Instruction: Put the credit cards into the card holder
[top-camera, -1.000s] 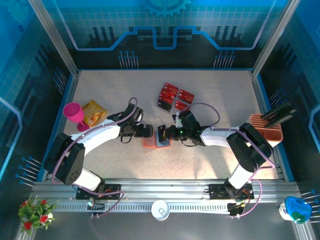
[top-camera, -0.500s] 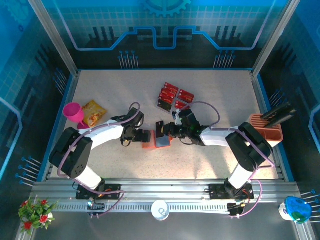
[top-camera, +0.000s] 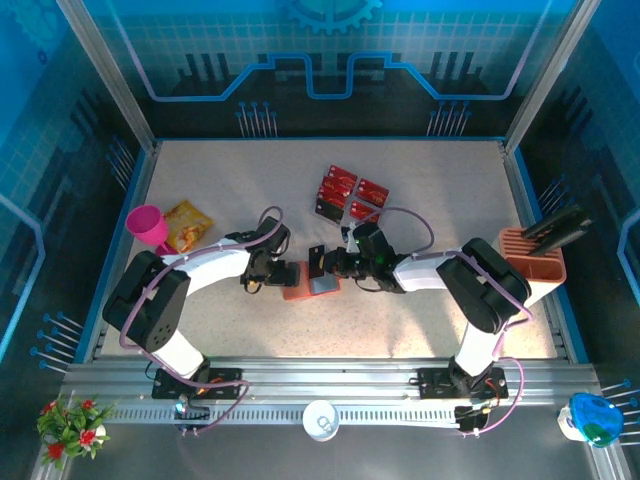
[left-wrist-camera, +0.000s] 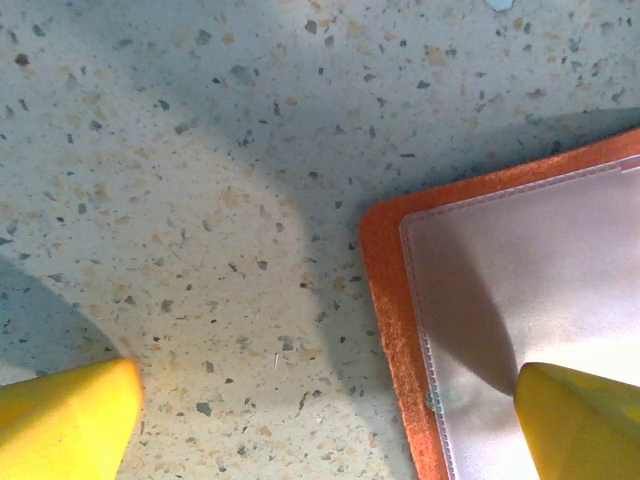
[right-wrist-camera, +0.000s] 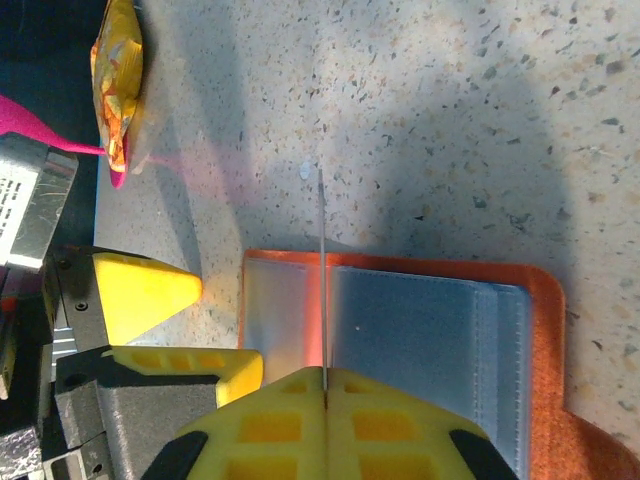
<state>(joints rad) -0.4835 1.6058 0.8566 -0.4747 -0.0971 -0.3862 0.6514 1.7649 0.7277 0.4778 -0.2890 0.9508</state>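
Note:
The card holder (top-camera: 312, 285) lies open on the table, orange-red with clear grey pockets (right-wrist-camera: 430, 320). My right gripper (right-wrist-camera: 324, 372) is shut on one credit card (right-wrist-camera: 321, 260), seen edge-on as a thin line standing over the holder's left pocket. In the top view that card (top-camera: 315, 262) stands dark and upright in the right gripper (top-camera: 323, 265). The other credit cards (top-camera: 346, 193) lie in a red pile farther back. My left gripper (left-wrist-camera: 320, 420) is open and straddles the holder's left edge (left-wrist-camera: 385, 300), one yellow fingertip (left-wrist-camera: 580, 420) over the pocket and the other over bare table.
A pink cup (top-camera: 148, 228) and a yellow-orange snack bag (top-camera: 187, 225) sit at the left. An orange slotted rack (top-camera: 535, 258) with a black object in it stands at the right edge. The left gripper's fingers (right-wrist-camera: 145, 290) are close beside the held card.
The right gripper has shifted slightly left with the card, over the holder. The left arm has drawn in and its gripper has settled at the holder's left edge.

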